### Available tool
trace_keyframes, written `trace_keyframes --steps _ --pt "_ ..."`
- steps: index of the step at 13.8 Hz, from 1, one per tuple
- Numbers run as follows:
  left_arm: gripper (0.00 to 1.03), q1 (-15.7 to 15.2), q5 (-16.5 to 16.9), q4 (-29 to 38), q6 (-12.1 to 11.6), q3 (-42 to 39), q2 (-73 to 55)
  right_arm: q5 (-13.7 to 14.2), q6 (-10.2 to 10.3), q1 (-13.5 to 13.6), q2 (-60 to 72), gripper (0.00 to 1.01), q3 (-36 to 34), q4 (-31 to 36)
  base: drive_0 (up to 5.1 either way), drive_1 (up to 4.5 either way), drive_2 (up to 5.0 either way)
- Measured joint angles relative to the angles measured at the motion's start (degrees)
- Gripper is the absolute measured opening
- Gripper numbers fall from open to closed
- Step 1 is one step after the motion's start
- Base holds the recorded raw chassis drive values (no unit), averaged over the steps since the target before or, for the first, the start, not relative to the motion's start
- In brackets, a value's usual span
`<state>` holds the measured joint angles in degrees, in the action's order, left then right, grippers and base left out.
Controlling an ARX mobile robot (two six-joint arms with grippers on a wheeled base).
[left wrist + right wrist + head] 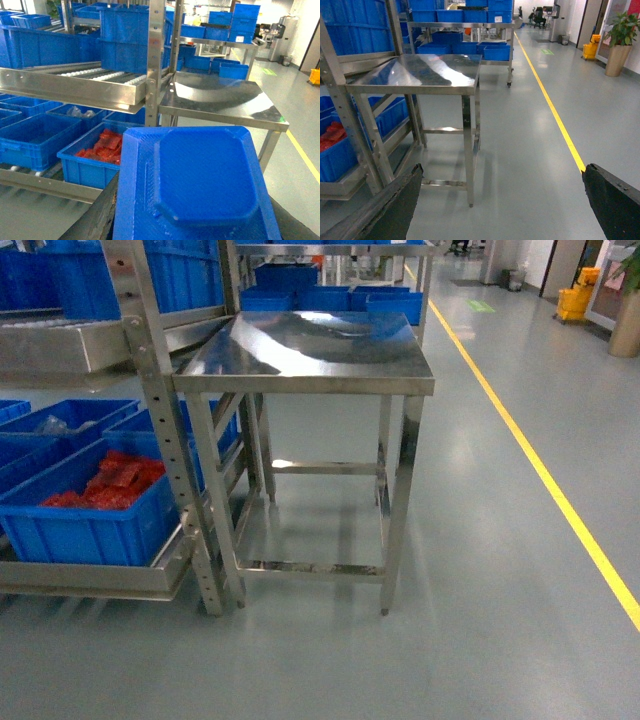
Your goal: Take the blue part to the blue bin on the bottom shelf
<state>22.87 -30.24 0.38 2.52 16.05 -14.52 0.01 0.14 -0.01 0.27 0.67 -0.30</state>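
Between left gripper (195, 220) fingers, blue part (200, 185) seemingly pinched, right gripper (502, 200) spread, no readable labels

Cut off and hidden

The blue part (197, 185) runs off the left wrist view at 6 o'clock, hiding its jaws; the bottom shelf (90, 578) leaves the head view at 9 o'clock; neither arm shows there.

Glossy steel table (300, 345); seemingly ridged plastic blue part (200, 185).
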Motion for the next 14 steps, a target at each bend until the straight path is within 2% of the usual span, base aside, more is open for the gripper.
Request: trace_keyframes --steps 10,13,14 --pt "0.43 0.0 0.0 0.2 0.0 0.0 0.0 0.0 0.0 0.0 0.0 0.98 0.0 0.0 0.0 4.03 -4.0" --pt "0.43 0.0 0.0 0.0 0.0 0.0 0.0 0.0 0.0 0.0 0.0 0.98 0.0 0.1 0.0 0.0 0.0" --pt "0.43 0.0 0.0 0.0 0.0 0.0 0.0 0.0 0.0 0.0 0.0 0.98 0.0 0.0 -4.7 3.78 0.9"
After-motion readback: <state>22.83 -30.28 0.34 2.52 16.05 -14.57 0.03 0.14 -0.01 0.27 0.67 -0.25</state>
